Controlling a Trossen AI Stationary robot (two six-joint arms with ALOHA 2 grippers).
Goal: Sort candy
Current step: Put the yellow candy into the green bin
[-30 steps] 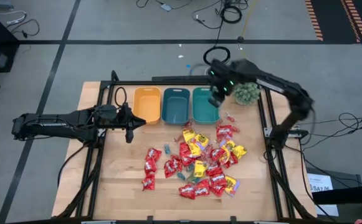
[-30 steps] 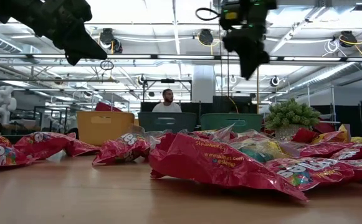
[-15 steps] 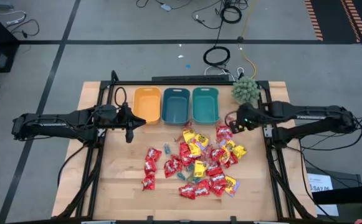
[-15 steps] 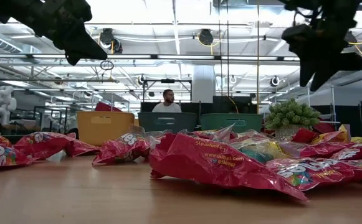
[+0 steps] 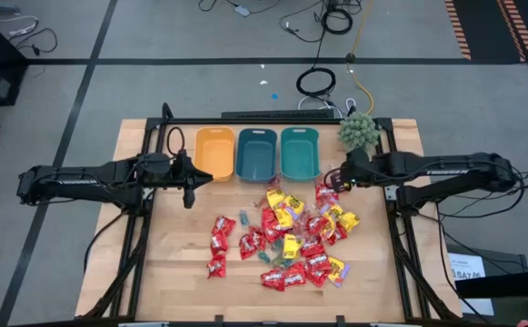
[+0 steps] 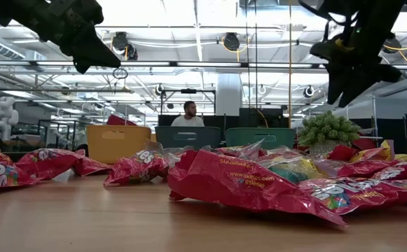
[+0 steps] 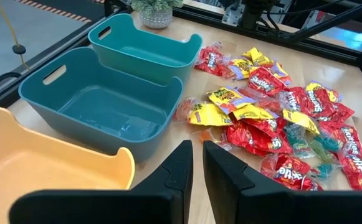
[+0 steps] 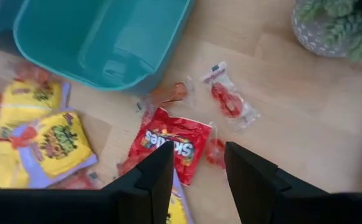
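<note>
The candy [image 5: 291, 232] lies in a loose pile on the wooden table: shiny red packets, yellow packets and small clear-wrapped pieces. My right gripper [image 8: 198, 165] hovers open above the pile's far right end, over a red packet [image 8: 168, 140] and small clear-wrapped red sweets [image 8: 227, 99]; nothing is between its fingers. In the high view it is [image 5: 343, 177] just to the right of the right teal bin [image 5: 300, 153]. My left gripper [image 7: 197, 168] hangs shut and empty above the table's left part, near the orange bin [image 5: 214, 153].
Three bins stand in a row at the far edge: orange, dark teal [image 5: 255, 153] and lighter teal. A green spiky plant [image 5: 358, 132] in a pot sits at the far right corner. Bare wood [image 5: 177, 254] lies left of the pile. A person [image 6: 188, 112] sits beyond the table.
My right gripper has swung from above the right teal bin toward the table's right and near edges, sinking and rolling about its own axis as the arm folded back. It now hovers over the pile's far right end. Its finger gap looks unchanged.
</note>
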